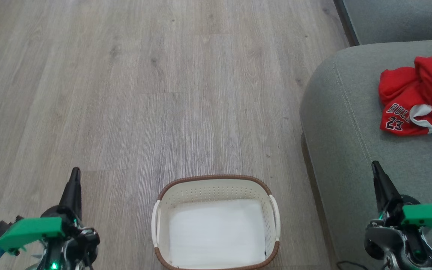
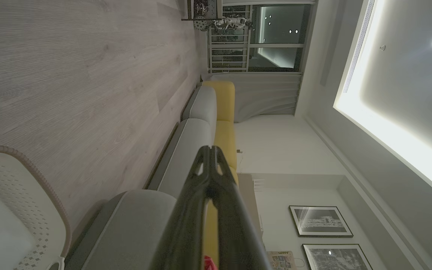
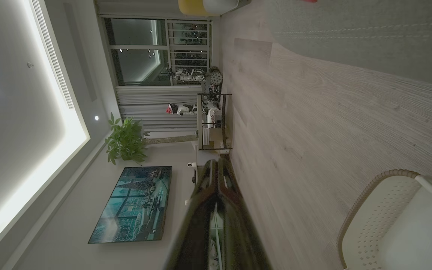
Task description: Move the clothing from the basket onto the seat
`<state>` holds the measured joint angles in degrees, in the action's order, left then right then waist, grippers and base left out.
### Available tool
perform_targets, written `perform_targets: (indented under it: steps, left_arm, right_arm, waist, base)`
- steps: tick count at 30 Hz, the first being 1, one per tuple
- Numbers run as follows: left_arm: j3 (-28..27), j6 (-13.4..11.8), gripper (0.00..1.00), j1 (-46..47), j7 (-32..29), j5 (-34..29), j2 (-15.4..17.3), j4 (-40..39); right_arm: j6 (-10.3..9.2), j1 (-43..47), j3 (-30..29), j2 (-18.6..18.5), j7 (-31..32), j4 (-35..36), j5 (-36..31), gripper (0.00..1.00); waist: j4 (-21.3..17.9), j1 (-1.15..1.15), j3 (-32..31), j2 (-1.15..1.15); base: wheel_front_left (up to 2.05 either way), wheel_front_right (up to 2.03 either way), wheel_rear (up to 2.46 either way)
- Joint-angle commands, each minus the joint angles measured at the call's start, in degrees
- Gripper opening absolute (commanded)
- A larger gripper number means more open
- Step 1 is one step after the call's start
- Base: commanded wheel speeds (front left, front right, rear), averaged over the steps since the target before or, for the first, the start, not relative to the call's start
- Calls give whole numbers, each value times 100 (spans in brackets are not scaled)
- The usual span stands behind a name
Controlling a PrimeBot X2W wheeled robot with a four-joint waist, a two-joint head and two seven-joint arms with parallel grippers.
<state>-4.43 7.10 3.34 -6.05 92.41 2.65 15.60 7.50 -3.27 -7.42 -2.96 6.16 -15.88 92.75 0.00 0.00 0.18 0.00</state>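
- In the head view, the clothing [image 1: 420, 93] is lying bunched on the seat [image 1: 347, 123], well apart from the basket [image 1: 216, 177].
- The basket is empty.
- The wrist views are showing the left pincer [image 2: 210, 150] and right pincer [image 3: 218, 163] empty, fingers pressed together.

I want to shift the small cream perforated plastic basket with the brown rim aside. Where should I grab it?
Probably the white side handle on the right of the basket: the loop stands off the perforated wall, leaving a gap for one finger. Open the right gripper, which is shut, and come down from above, since the basket sits upright.
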Motion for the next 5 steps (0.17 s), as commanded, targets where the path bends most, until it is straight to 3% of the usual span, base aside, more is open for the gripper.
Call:
perform_targets:
  steps: [1,5]
  left_arm:
    - [-213,39,0,286,-47,-28,24,-155]
    - [-213,39,0,286,-47,-29,24,-155]
  right_arm:
    - [-1,-292,91,3,32,185,-58,0]
    - [-1,-292,90,4,33,185,-59,0]
  waist:
    - [0,0,0,0]
    - [0,0,0,0]
  base:
    - [0,0,0]
    - [0,0,0]
